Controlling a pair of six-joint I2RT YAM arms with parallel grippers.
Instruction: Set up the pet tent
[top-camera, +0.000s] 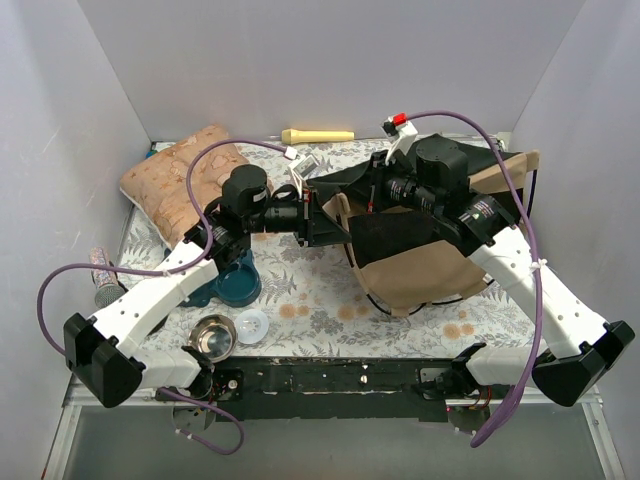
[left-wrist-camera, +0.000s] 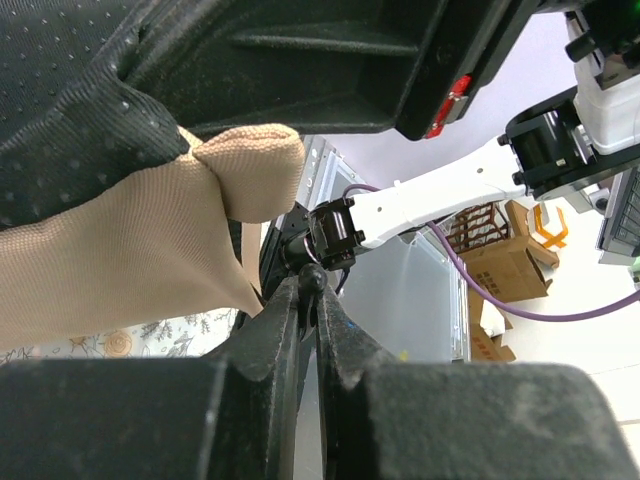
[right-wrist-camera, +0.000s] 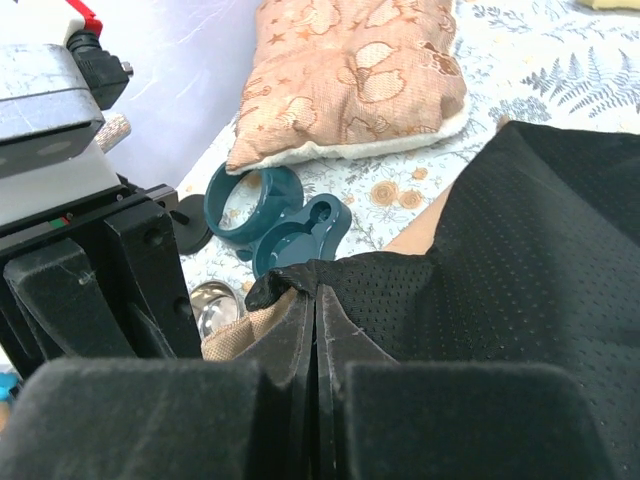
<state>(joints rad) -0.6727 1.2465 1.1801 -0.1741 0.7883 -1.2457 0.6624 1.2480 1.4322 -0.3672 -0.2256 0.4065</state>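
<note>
The pet tent (top-camera: 420, 262) lies crumpled at mid-right of the table, tan fabric with a black mesh panel. My left gripper (top-camera: 320, 217) is at its left edge. In the left wrist view it (left-wrist-camera: 311, 292) is shut on the ball-tipped end of a thin black pole (left-wrist-camera: 313, 276), with tan fabric (left-wrist-camera: 120, 260) and black mesh (left-wrist-camera: 60, 80) just above. My right gripper (top-camera: 366, 196) faces the left one closely. In the right wrist view it (right-wrist-camera: 316, 296) is shut on the black mesh edge (right-wrist-camera: 290, 278) of the tent (right-wrist-camera: 520, 260), holding it lifted.
A patterned cushion (top-camera: 185, 185) lies at the back left. A teal bowl stand (top-camera: 236, 282), a steel bowl (top-camera: 213, 336) and a white lid (top-camera: 252, 325) sit front left. A yellow object (top-camera: 318, 135) lies by the back wall. A roller (top-camera: 103, 277) is at the left edge.
</note>
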